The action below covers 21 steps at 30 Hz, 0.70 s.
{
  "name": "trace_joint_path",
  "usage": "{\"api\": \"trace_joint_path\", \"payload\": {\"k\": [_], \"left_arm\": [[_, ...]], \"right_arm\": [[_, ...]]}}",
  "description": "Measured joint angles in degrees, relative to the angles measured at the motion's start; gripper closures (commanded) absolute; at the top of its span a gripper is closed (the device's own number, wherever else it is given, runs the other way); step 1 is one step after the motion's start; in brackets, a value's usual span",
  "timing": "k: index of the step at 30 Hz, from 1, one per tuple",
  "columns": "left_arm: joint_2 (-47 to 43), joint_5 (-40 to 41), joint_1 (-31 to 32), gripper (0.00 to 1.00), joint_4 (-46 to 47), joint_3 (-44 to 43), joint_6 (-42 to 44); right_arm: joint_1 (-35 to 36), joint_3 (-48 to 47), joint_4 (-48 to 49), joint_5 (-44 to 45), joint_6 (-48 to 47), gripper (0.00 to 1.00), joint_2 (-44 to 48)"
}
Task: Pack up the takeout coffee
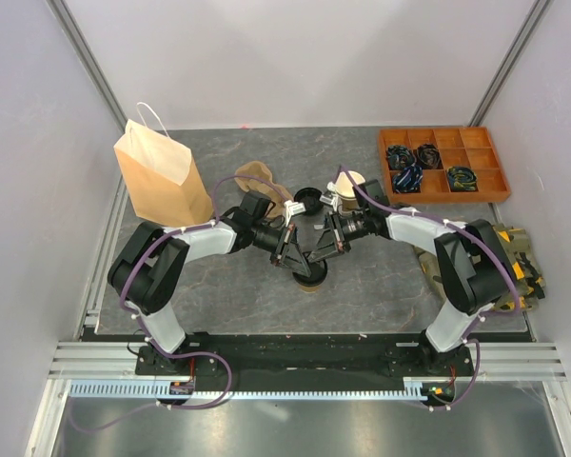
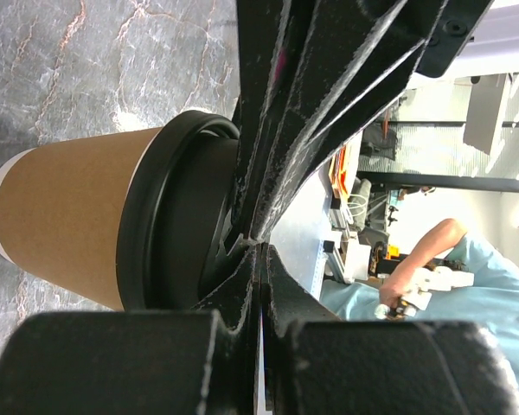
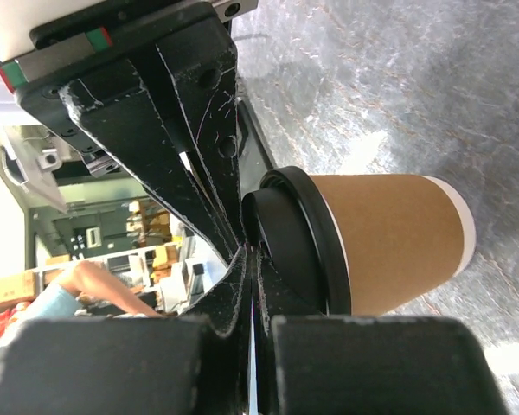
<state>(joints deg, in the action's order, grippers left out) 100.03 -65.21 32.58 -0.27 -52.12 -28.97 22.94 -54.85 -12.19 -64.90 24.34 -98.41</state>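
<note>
— Fingers on the left gripper and right gripper, open or what?
— Nah, both pinched shut, tips right at the black lid of a kraft cup standing in the middle of the table, paper bag back-left.

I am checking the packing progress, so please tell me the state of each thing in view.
Centre cup: upright, black lid on.
Left hand: shut, tips at that lid.
Right hand: shut, tips at that lid.
Rear cup: upright, no lid.
Spare lid: lying loose beside rear cup.
Paper bag: standing upright.
</note>
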Motion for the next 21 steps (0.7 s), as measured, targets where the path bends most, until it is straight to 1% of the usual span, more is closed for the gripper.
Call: {"api": "trace_joint_path", "payload": {"k": [1,2,3,4,6,9,12,14,18,21], "left_arm": [[0.0,0.0,0.0,0.98,0.0,0.0,0.0],[0.0,0.0,0.0,0.98,0.0,0.0,0.0],[0.0,0.0,0.0,0.98,0.0,0.0,0.0],[0.0,0.0,0.0,0.98,0.0,0.0,0.0],[0.0,0.0,0.0,0.98,-0.1,0.0,0.0],[0.0,0.0,0.0,0.98,-0.1,0.0,0.0],[0.0,0.0,0.0,0.98,-0.1,0.0,0.0],[0.0,0.0,0.0,0.98,-0.1,0.0,0.0],[0.0,0.0,0.0,0.98,-0.1,0.0,0.0],[0.0,0.0,0.0,0.98,-0.1,0.0,0.0]], "right_arm": [[0.0,-0.2,-0.6,0.5,-0.3,1.0,0.2],[0.0,-0.6,-1.3,1.1,-0.6,0.93,0.6],[0.0,-1.0,-2.2,2.2,-1.1,0.89,1.2],[-0.1,-1.7,-3.3,3.7,-1.8,0.88,2.0],[-0.1,-4.6,-7.5,7.8,-4.8,0.88,3.7],[1.3,-12.1,-14.7,16.6,-11.6,0.89,6.3],[5.8,-17.4,-18.1,27.1,-18.5,0.87,10.2],[9.7,-17.7,-19.7,33.6,-22.5,0.83,13.6],[15.7,-17.0,-22.0,42.4,-28.0,0.8,16.8],[17.6,-15.7,-22.7,47.0,-30.9,0.8,16.8]]}}
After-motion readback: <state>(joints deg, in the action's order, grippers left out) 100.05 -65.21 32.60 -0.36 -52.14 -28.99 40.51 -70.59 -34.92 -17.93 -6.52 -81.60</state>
